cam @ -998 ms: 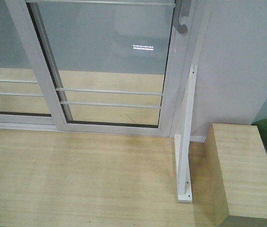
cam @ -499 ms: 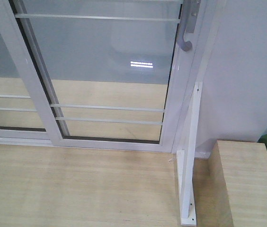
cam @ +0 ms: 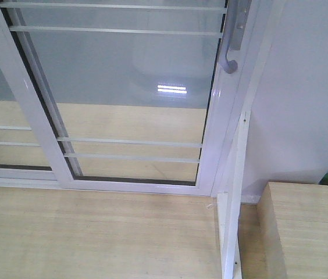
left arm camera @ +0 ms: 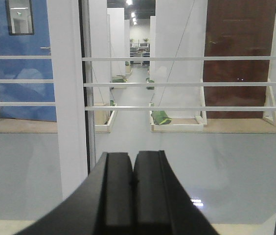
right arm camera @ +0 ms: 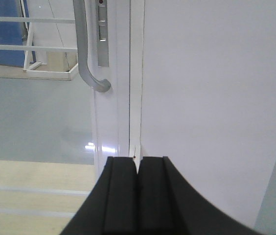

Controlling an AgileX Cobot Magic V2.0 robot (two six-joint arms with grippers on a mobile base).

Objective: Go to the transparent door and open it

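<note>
The transparent door (cam: 135, 87) is a clear glass panel in a white frame with thin white bars. Its curved silver-grey handle (cam: 232, 40) sits on the right upright, and shows again in the right wrist view as the handle (right arm camera: 86, 54) up and to the left. My right gripper (right arm camera: 137, 159) is shut and empty, below that handle and short of the frame. My left gripper (left arm camera: 132, 154) is shut and empty too, facing the door's glass (left arm camera: 187, 147) with its bars.
A second barred glass panel (cam: 1, 116) overlaps on the left. A white wall panel (cam: 303, 104) with a white angled brace (cam: 236, 197) stands right of the door. A wooden box (cam: 300, 232) sits at lower right on the wooden floor (cam: 94, 232).
The door and handle have shifted down and grown in the front view, so I have moved closer. The brace and wooden box have slid toward the lower edge.
</note>
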